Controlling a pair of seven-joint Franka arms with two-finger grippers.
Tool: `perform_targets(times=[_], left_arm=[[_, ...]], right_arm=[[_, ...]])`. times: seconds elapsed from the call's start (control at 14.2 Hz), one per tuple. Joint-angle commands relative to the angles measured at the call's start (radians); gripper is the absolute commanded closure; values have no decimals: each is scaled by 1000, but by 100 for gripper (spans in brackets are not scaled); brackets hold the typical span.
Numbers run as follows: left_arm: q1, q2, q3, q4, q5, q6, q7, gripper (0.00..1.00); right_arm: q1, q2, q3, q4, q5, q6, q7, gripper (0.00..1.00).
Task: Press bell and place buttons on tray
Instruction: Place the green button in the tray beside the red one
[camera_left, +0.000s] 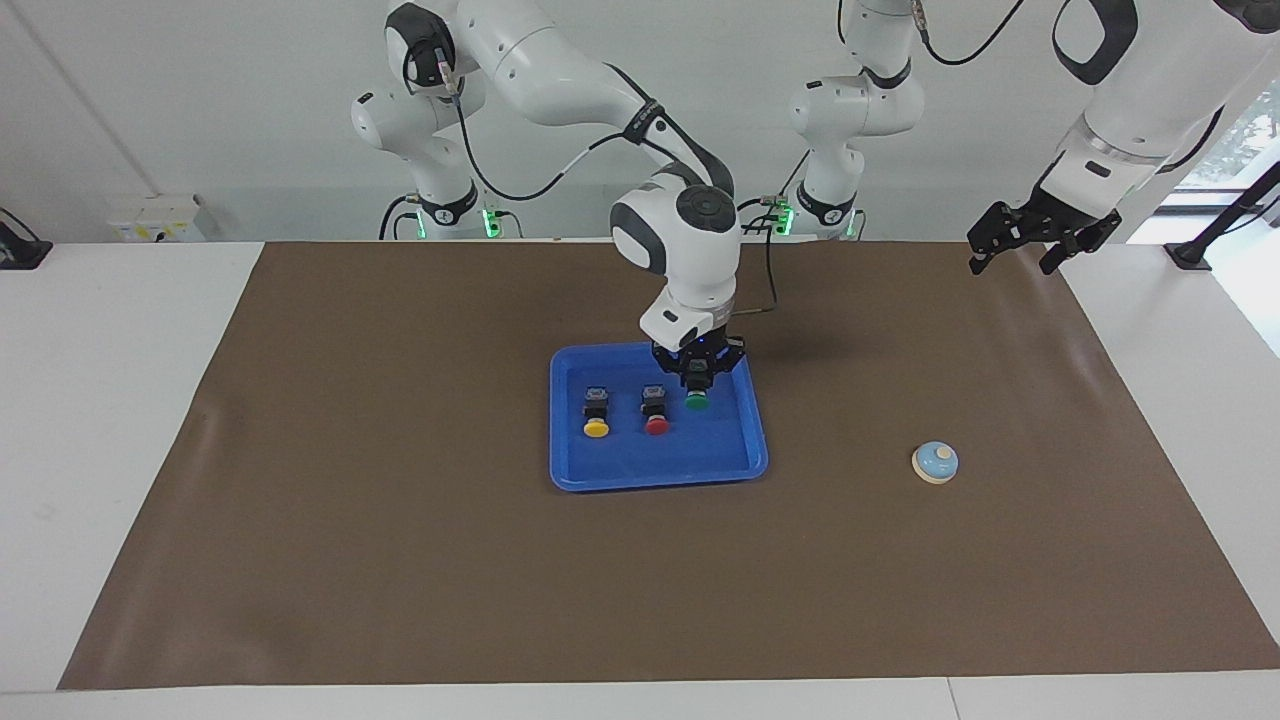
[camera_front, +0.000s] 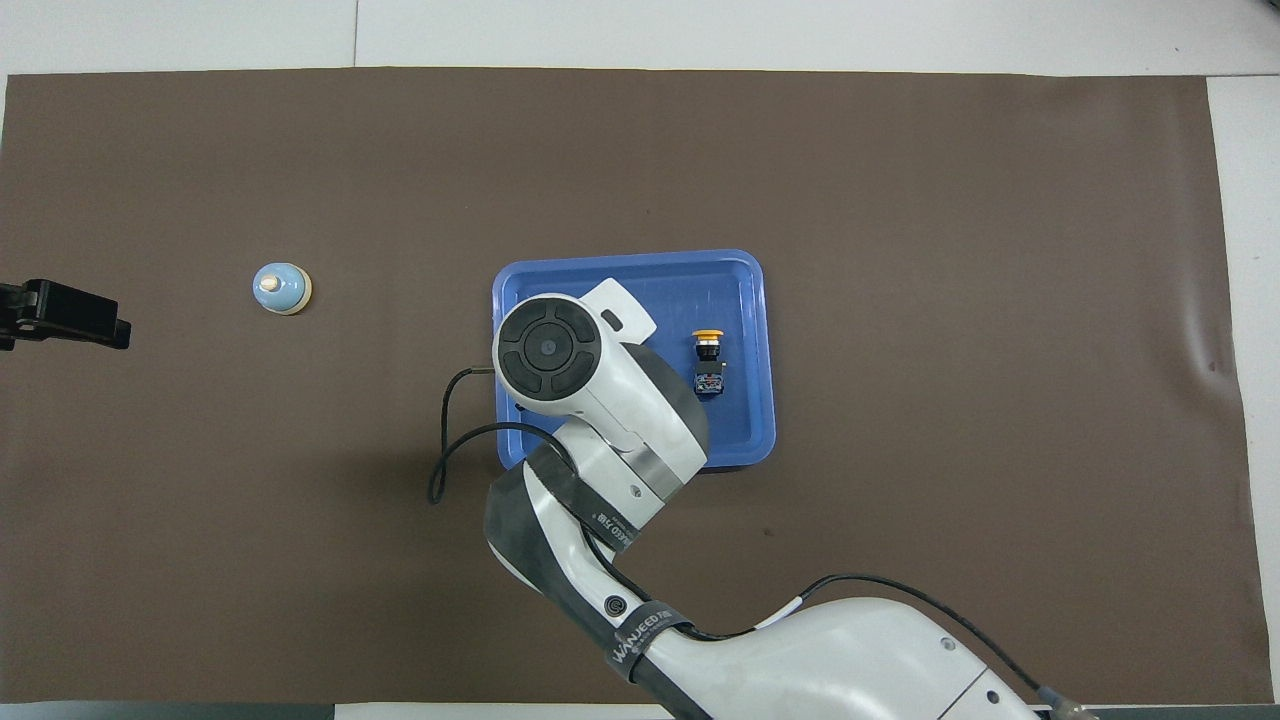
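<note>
Green button (camera_left: 697, 402) masked overhead by arm.

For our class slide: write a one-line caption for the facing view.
Right gripper holds the green button over the blue tray beside red and yellow.

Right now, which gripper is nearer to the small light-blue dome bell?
Left. The right gripper is over the bright-blue plastic tray, beside the red button; the left gripper waits over the mat's corner.
</note>
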Motion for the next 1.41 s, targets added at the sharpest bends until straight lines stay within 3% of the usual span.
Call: perform_targets(times=[0.0, 0.49, 0.57, 0.64, 0.78, 0.99, 1.34], left_arm=[[0, -15, -1, -12, 11, -7, 10, 0], [0, -16, -1, -12, 11, -7, 10, 0], [0, -15, -1, -12, 11, -7, 10, 0], [0, -15, 2, -12, 11, -7, 10, 0], [0, -15, -1, -12, 11, -7, 10, 0], [0, -16, 2, -12, 11, -7, 10, 0], [0, -15, 2, -12, 11, -7, 10, 0]], right_arm=[[15, 31, -6, -32, -17, 79, 6, 100], [33, 77, -6, -18, -45, 76, 12, 100], [35, 77, -6, -18, -41, 71, 13, 69], [33, 76, -7, -17, -40, 68, 15, 1], [29, 53, -15, -9, -29, 17, 44, 0], [-6, -4, -13, 43, -28, -161, 55, 0], [-163, -182, -10, 25, -28, -283, 26, 0]])
